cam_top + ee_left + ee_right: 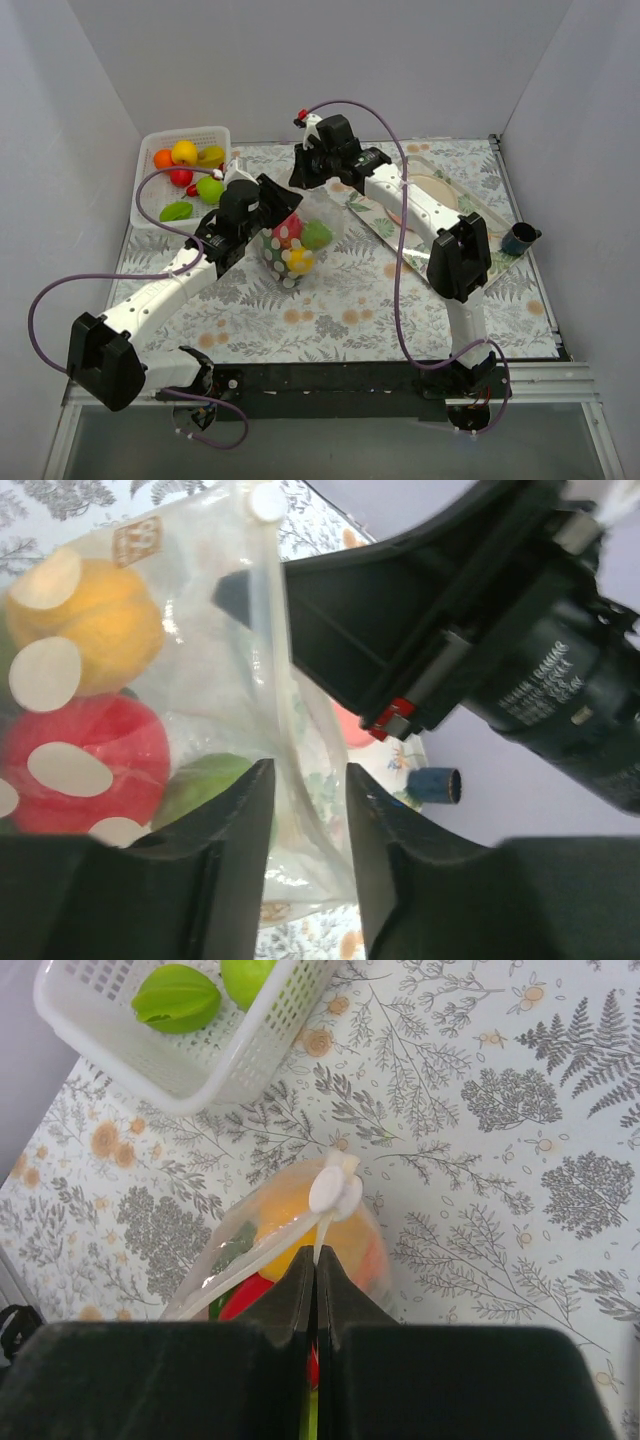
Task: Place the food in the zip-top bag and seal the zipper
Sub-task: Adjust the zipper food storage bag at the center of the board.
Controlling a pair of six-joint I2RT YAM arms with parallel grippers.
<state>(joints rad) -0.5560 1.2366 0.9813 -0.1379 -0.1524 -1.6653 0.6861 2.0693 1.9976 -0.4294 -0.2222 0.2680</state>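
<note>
Visibly, the zip-top bag [215, 680] holds yellow, red and green fruit [110, 630].

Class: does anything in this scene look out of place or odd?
Yes. The right gripper is shut on the zipper of the zip-top bag, yet several fruits lie in the white basket at the far left, outside the bag.

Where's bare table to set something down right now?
Bare: front-centre tablecloth between left arm and right arm, in front of the zip-top bag; near-right corner in front of the dark cup. Crowded: mid-table, where left hand and right hand meet at the bag; white basket back left, tray back right.
</note>
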